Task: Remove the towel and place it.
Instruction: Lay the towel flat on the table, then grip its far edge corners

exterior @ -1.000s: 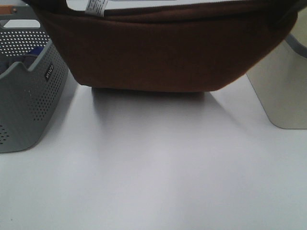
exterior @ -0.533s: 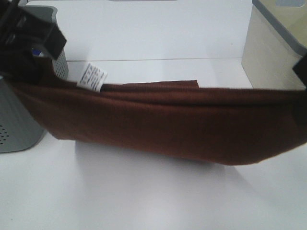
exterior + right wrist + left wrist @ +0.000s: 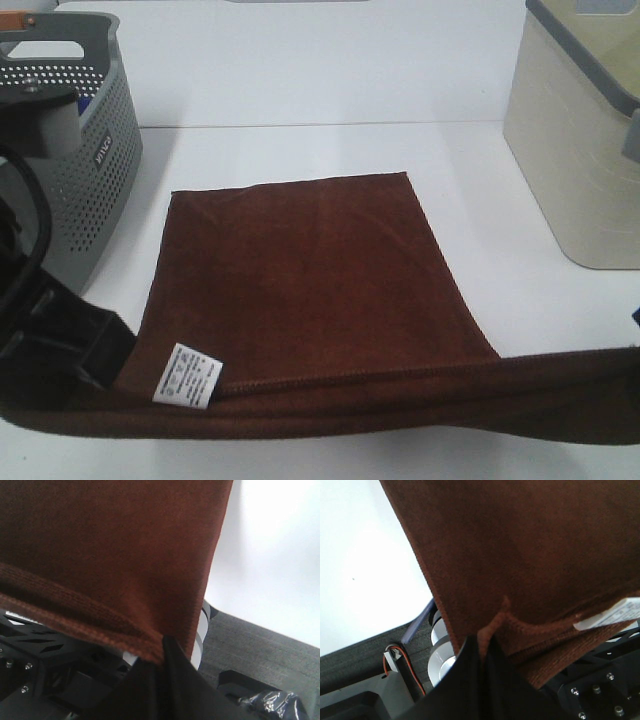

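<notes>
Far left, the grey basket (image 3: 95, 150) stands on the white table (image 3: 480, 170), and the towel (image 3: 300, 270) is fully clear of it. None of the cloth touches the basket wall.

Next to it, low at the near edge, is the left gripper (image 3: 482, 650). Its wrist view shows the two black fingers pressed together with the towel's hemmed corner pinched between them. That grip looks firm, right on the edge of the fabric. Just beside it the white care label (image 3: 187, 377) hangs face out, so the near hem is turned up toward the camera.

Across the middle, the far half of the towel lies flat and square on the table, with its far edge straight. The near strip lifts off the surface and runs as a taut band across the front. Holding both near corners seems to be what stretches it flat so it can lie without wrinkles.

On the right, the right gripper (image 3: 161, 652) is clamped shut on the opposite corner, with the hem caught between its fingers. The high view barely shows this gripper.

Far right, the cream bin (image 3: 575, 150) sits well apart from the towel and isn't involved.

My read is that the placing is nearly done. What's left is to lower that front strip and open both grippers together, or one corner may drag.
</notes>
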`<state>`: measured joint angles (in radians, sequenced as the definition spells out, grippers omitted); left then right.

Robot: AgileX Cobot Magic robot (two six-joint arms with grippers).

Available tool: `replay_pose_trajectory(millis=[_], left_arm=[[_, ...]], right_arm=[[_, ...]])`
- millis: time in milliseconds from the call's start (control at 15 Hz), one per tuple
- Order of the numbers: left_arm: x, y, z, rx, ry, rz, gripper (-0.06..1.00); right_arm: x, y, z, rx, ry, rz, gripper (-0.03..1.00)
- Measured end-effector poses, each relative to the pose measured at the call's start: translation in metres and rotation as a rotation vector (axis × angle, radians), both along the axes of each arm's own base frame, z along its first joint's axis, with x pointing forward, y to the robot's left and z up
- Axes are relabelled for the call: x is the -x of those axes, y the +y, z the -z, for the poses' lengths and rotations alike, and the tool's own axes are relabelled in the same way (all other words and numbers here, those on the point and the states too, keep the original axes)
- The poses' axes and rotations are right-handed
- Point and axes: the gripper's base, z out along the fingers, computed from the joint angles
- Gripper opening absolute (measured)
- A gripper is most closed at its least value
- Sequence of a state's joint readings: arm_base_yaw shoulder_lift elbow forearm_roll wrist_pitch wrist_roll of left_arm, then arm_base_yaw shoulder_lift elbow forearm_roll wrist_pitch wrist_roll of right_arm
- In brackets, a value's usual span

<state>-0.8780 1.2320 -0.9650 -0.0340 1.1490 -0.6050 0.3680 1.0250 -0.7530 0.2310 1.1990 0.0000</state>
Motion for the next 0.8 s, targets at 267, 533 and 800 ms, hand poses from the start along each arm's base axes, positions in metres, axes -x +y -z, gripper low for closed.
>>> replay_pose_trajectory(millis=[267,533,800], left_arm=[[0.008,0.002,0.015,-0.004,0.085,-0.013,0.0],[0.01,0.002,0.017,-0.002,0.105,-0.017,0.04],[0.014,0.006,0.018,-0.044,0.141,-0.012,0.55]], right_arm=[[0.009,0.0,0.018,-0.007,0.08,0.007,0.0],[0.013,-0.001,0.027,-0.01,0.116,0.017,0.04],[0.013,-0.004,0.028,0.016,0.116,0.011,0.61]])
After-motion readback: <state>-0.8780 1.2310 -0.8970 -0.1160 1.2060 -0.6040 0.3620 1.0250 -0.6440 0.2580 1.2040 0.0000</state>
